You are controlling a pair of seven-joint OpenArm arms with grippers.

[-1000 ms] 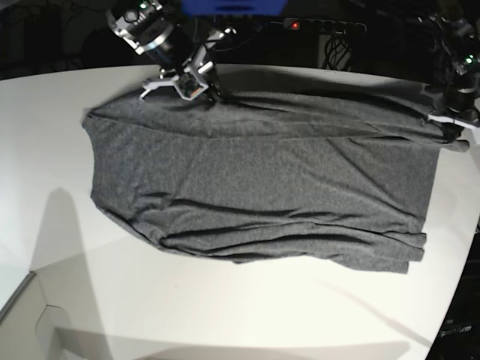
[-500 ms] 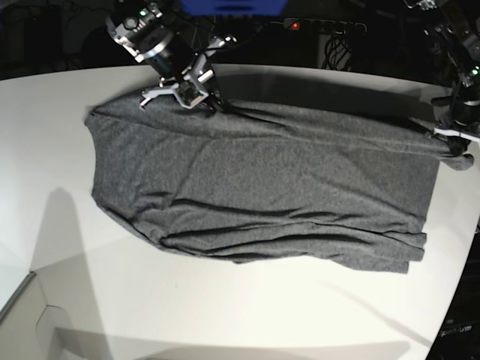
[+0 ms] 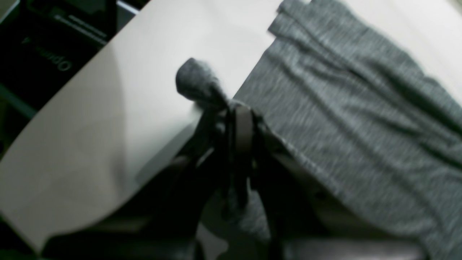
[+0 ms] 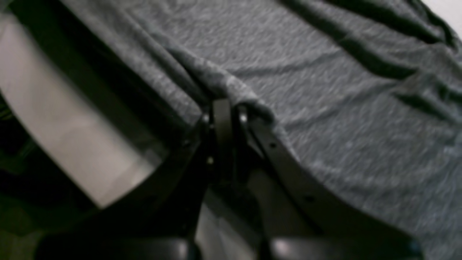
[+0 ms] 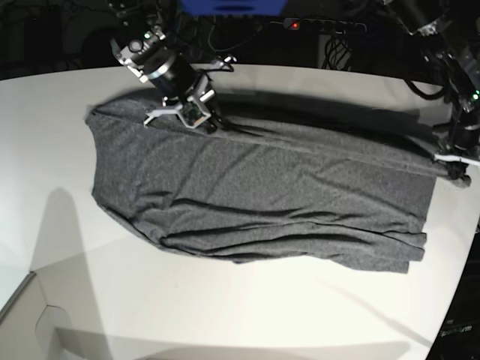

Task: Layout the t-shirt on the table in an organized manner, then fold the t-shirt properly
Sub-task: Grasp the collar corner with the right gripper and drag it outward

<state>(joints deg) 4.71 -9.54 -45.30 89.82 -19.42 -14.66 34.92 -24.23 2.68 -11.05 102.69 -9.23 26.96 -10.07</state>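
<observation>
1. The heathered dark grey knit t-shirt (image 5: 262,195) is spread lengthwise across the large smooth white table (image 5: 225,315), with most of its body resting flat on the surface.
2. The far long edge of the garment is pinched at two points: the right gripper (image 5: 214,124) is closed on a ridge of cloth gathered between its jaws, as the right wrist view shows (image 4: 225,108).
3. The left gripper (image 5: 454,169) is likewise clamped narrow on the shirt's end corner, and a small nub of grey fabric (image 3: 196,83) is seen poking out just beyond its fingertips (image 3: 243,119).
4. Between the two grippers the held edge is drawn into a fairly straight line, and a shadow beneath it suggests it is raised well off the table; this cannot be confirmed from the blurred wrist views.
5. The laying-out is judged to be partly done: the broad panel below the grippers is mostly smooth, but long creases are bunched along the edge farthest from both grippers, and the end beyond the right gripper is rounded rather than squared.
6. Sleeves cannot be told apart from the body; they appear to be tucked or folded under.
7. No deliberate fold is seen yet, so the whole folding stage is judged to remain, after the wrinkled far side is flattened.
</observation>
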